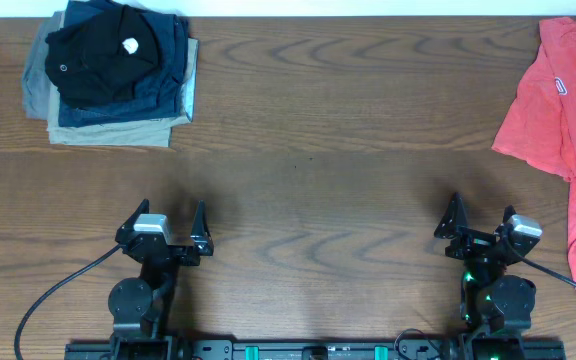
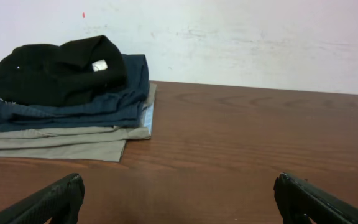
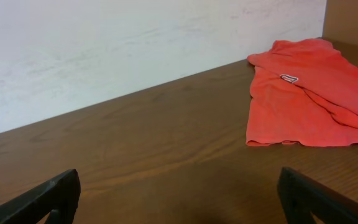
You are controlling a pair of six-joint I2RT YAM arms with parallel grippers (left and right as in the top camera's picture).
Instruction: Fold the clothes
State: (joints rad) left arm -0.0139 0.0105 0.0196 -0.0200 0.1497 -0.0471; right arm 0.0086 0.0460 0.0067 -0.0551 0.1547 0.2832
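Observation:
The coral-red T-shirt (image 1: 558,110) lies crumpled at the table's far right edge, partly out of the overhead view, with a small white oval logo showing. It also shows in the right wrist view (image 3: 306,102) at the upper right. My left gripper (image 1: 172,222) is open and empty near the front left. My right gripper (image 1: 481,222) is open and empty near the front right, well short of the shirt. Both show wide-apart fingers in the left wrist view (image 2: 178,199) and the right wrist view (image 3: 179,196).
A stack of folded garments (image 1: 113,70), black on navy on khaki, sits at the back left corner and shows in the left wrist view (image 2: 67,99). The brown wooden table (image 1: 318,170) spans the view. A white wall stands behind it.

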